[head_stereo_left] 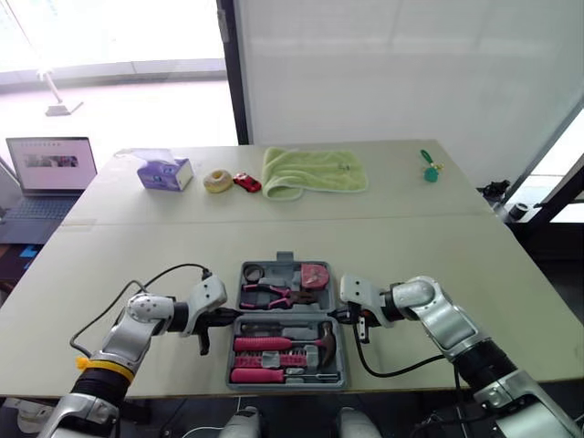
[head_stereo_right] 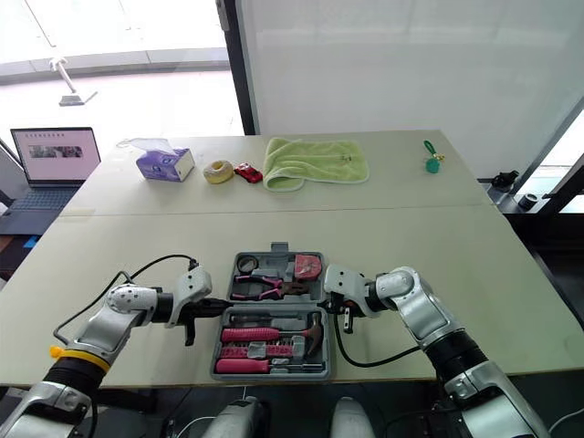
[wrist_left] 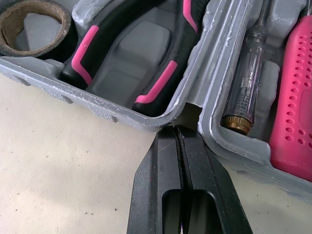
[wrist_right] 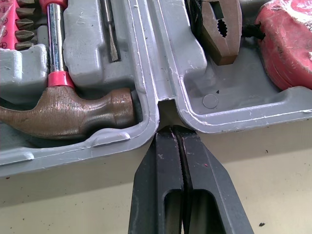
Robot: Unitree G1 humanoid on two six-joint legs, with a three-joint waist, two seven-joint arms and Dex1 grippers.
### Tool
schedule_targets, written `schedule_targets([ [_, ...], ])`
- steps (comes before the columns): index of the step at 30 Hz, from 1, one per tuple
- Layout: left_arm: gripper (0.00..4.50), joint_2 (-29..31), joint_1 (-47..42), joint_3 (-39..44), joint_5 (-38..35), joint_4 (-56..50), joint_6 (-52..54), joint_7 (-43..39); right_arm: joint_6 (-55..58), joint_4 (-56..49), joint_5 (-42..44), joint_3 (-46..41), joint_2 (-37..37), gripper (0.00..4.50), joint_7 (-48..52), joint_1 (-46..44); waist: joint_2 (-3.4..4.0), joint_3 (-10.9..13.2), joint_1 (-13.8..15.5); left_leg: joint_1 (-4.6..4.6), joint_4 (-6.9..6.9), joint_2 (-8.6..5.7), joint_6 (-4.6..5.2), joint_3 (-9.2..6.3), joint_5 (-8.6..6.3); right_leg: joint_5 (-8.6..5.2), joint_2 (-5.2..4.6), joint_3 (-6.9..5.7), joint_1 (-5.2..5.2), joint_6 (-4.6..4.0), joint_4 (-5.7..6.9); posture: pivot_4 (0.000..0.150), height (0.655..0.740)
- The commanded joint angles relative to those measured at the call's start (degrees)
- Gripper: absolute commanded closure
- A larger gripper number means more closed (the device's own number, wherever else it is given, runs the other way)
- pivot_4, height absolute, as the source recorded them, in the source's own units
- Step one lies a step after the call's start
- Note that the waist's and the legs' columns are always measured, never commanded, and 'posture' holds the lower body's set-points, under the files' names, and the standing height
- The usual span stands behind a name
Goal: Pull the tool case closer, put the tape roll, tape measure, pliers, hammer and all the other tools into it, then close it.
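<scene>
The grey tool case point(head_stereo_left: 239, 321) lies open near the table's front edge. Its far half holds the black tape roll point(wrist_left: 34, 24), the pink-handled pliers point(wrist_left: 131, 53) and the red tape measure point(wrist_right: 287, 44). Its near half holds the hammer point(wrist_right: 63, 114), a test-pen screwdriver point(wrist_left: 248, 73) and a pink bit holder point(wrist_left: 295, 97). My left gripper point(wrist_left: 176, 130) is shut, its tips at the hinge notch on the case's left side. My right gripper point(wrist_right: 171, 130) is shut too, tips at the hinge notch on the right side. Neither holds anything.
At the back of the table sit a purple tissue box point(head_stereo_left: 164, 172), a pale tape roll point(head_stereo_left: 217, 181), a red toy car point(head_stereo_left: 246, 182), a green towel point(head_stereo_left: 313, 171) and a small green object point(head_stereo_left: 430, 168). A laptop point(head_stereo_left: 51, 164) stands off the table's left.
</scene>
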Motion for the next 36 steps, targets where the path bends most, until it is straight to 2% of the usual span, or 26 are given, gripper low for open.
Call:
schedule_targets([
  [1,4.5,0.8,2.0,-1.3,0.7,-1.4,1.4,0.1,0.1,1.0,-0.5,0.1,-2.0,4.45,0.9,1.1,0.0,0.0,0.0,0.0,0.0,0.0,0.0,0.0,0.0,0.0,0.0,0.0,0.0,0.0,0.0,0.15,0.7375],
  [5,4.5,5.2,6.6,1.1,-1.4,-3.6,3.6,-1.6,-1.3,3.2,1.2,-3.7,-6.7,4.45,1.6,1.9,0.0,0.0,-0.2,-0.02,-0.09,0.0,0.0,0.02,0.0,0.0,-0.05,0.0,-0.01,0.01,-0.13,0.15,0.7375],
  [12,4.5,8.4,9.0,7.1,-6.9,-5.4,3.9,-1.4,2.1,1.0,5.9,-8.4,-8.7,4.45,1.8,2.7,0.0,0.0,-0.5,-0.01,-0.31,0.12,0.0,0.11,-0.01,0.0,-0.04,0.02,-0.16,-0.03,-0.21,0.15,0.7375],
  [14,4.5,8.2,9.0,9.3,-9.8,-6.5,5.0,-1.7,4.7,-0.2,8.1,-10.8,-8.1,4.45,1.0,2.8,0.0,0.0,-0.4,-0.03,-0.36,0.13,0.0,0.1,0.0,0.0,-0.04,0.02,-0.2,-0.03,-0.2,0.15,0.7375],
  [17,4.5,6.2,10.7,13.0,-20.9,-16.0,12.1,-4.8,16.1,-1.9,16.2,-17.6,-6.1,4.45,-0.4,1.8,-0.04,0.1,-0.3,-0.13,-0.36,0.17,0.0,0.08,0.0,0.01,-0.06,0.03,-0.29,-0.03,-0.21,0.15,0.7375],
  [20,4.5,6.4,13.8,11.0,-26.1,-24.8,18.5,-7.2,27.4,-3.8,23.4,-21.8,-4.7,3.65,-0.4,0.8,-0.02,0.1,-0.3,-0.2,-0.36,0.2,0.0,0.01,0.0,0.01,-0.18,0.09,-0.31,-0.03,-0.27,0.15,0.7375],
  [23,4.5,3.5,16.6,2.5,-25.4,-31.5,23.0,-5.1,37.3,-0.9,28.0,-26.8,-0.6,2.2,-6.5,-2.1,0.01,0.1,-0.3,-0.17,-0.39,0.19,0.0,0.04,0.0,0.01,-0.18,0.14,-0.3,-0.04,-0.31,0.15,0.7375],
  [27,4.5,1.3,16.5,-4.2,-18.6,-30.4,21.3,-1.2,41.5,4.1,28.9,-29.3,3.5,0.16,-13.0,-5.4,-0.02,0.1,-0.2,-0.15,-0.42,0.16,0.0,0.12,0.0,-0.01,-0.15,0.18,-0.33,-0.08,-0.3,0.15,0.7375],
  [33,4.5,-1.0,14.7,-6.3,-14.3,-26.7,18.3,3.0,40.6,12.6,28.4,-27.2,8.2,0.07,-15.1,-9.6,0.02,0.1,-0.3,-0.16,-0.45,0.12,0.0,0.17,0.0,-0.07,-0.05,0.16,-0.36,-0.25,-0.29,0.15,0.7375],
  [36,4.5,-1.9,14.9,-5.2,-15.4,-28.0,18.9,3.8,38.3,17.7,27.4,-26.1,10.4,0.07,-15.2,-11.6,0.02,0.1,-0.5,-0.17,-0.45,0.12,0.0,0.18,0.0,0.02,-0.06,0.17,-0.37,-0.07,-0.3,0.15,0.7375],
])
